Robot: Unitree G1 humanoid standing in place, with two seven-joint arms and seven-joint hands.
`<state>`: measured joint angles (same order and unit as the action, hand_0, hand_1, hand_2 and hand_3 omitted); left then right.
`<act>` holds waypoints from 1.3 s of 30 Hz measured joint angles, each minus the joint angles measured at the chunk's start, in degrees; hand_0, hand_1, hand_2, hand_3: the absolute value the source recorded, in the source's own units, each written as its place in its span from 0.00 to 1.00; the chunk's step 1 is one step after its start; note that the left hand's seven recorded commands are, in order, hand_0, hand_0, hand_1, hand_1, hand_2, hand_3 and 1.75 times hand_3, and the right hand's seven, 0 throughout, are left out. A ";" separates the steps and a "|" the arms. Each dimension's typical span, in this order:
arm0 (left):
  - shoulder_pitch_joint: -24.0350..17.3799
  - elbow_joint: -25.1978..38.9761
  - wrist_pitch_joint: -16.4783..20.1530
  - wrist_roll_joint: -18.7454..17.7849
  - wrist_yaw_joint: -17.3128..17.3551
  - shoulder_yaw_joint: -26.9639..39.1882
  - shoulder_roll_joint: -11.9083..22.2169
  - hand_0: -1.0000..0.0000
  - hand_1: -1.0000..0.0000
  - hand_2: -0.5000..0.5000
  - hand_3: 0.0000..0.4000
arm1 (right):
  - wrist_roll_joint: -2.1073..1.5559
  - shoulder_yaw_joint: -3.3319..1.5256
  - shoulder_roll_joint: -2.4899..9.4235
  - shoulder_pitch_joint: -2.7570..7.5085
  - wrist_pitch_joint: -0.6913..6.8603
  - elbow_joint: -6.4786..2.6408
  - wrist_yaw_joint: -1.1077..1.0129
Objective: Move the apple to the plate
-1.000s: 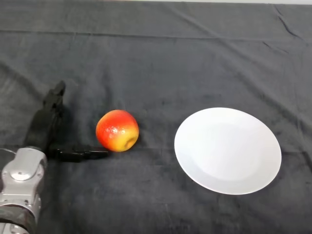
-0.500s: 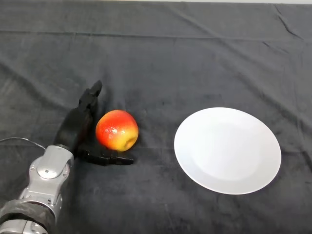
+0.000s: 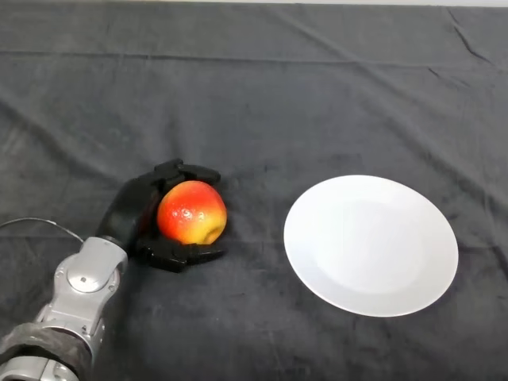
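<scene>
A red and yellow apple (image 3: 191, 212) rests on the dark cloth left of centre. My left hand (image 3: 133, 208) is at its left side, with the fingers (image 3: 188, 171) curled over the far side of the apple and the thumb (image 3: 184, 255) curled along its near side. The hand is shut on the apple, which still sits on the cloth. A white round plate (image 3: 371, 244) lies to the right of the apple, apart from it, with nothing on it.
The table is covered by a dark cloth (image 3: 278, 103) with some creases at the back and at the left.
My hand moved right from beside the apple up against it. Its fingers, straight before, have curled round the apple. The apple and the plate have not moved.
</scene>
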<state>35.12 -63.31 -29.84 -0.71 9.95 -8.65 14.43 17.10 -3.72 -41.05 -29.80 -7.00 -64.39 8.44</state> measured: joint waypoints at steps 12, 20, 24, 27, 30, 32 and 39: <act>1.86 -0.01 1.16 1.24 -0.11 -2.15 0.39 0.00 0.29 0.35 1.00 | 0.01 0.00 -0.03 0.00 0.00 0.00 0.00; 4.83 0.00 1.26 2.31 -0.12 -3.04 -0.34 0.00 0.24 0.38 1.00 | 0.00 0.01 -0.03 0.00 0.00 0.02 0.00; 6.04 0.00 0.23 2.59 -0.33 -4.32 -1.10 0.00 0.22 0.39 1.00 | -0.02 0.02 -0.03 -0.01 -0.01 0.08 0.00; 6.71 0.00 -0.89 3.28 -0.69 -4.40 -1.92 0.00 0.20 0.40 1.00 | -0.02 0.03 -0.03 -0.01 -0.01 0.12 0.00; 7.00 0.01 -1.77 3.61 -1.37 -4.74 -2.67 0.00 0.18 0.41 1.00 | -0.02 0.03 -0.03 -0.02 -0.01 0.13 0.00; 7.13 0.01 -2.22 3.67 -1.52 -5.52 -2.98 0.00 0.18 0.41 1.00 | -0.02 0.03 -0.03 -0.02 -0.01 0.14 0.00; 7.92 0.01 -3.13 4.00 -2.14 -8.93 -4.56 0.00 0.17 0.41 1.00 | -0.02 0.04 -0.04 -0.03 -0.01 0.16 0.00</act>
<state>43.04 -63.30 -32.97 3.30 7.80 -17.58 9.87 17.09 -3.68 -41.09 -29.83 -7.01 -64.24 8.44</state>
